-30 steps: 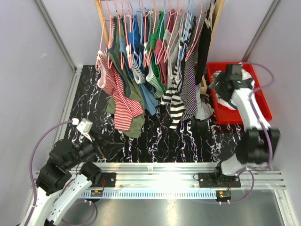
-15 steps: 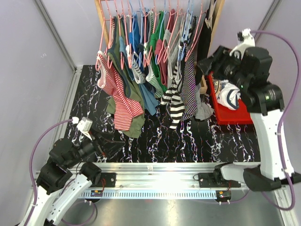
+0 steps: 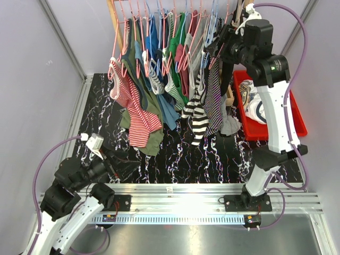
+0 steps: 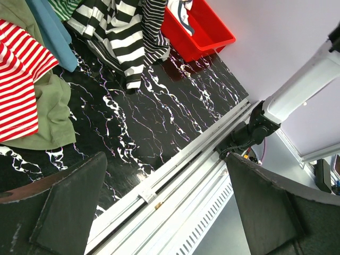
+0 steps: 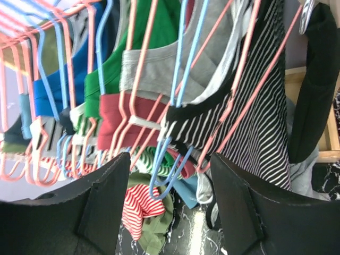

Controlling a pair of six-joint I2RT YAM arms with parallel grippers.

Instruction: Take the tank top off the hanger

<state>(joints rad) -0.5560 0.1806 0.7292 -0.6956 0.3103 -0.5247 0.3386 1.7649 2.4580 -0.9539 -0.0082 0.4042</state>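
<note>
Near left, the left gripper [image 4: 167, 207] is gaping wide above the marbled table [image 4: 159, 122], holding nothing. Far right, the right gripper [image 5: 170, 210] is hovering with jaws apart and empty. Its wrist view is showing the fine-striped tank top [image 5: 255, 117] hanging on its pink hanger [image 5: 269, 64], just beyond the fingertips.

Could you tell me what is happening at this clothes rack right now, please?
The right gripper is raised to the right end of the rack, fingers open, facing a thin-striped black-and-white tank top that hangs there; it grips nothing yet. The left gripper sits low at the near left, fingers wide open and empty. A red bin beside the rack holds crumpled clothing.
</note>
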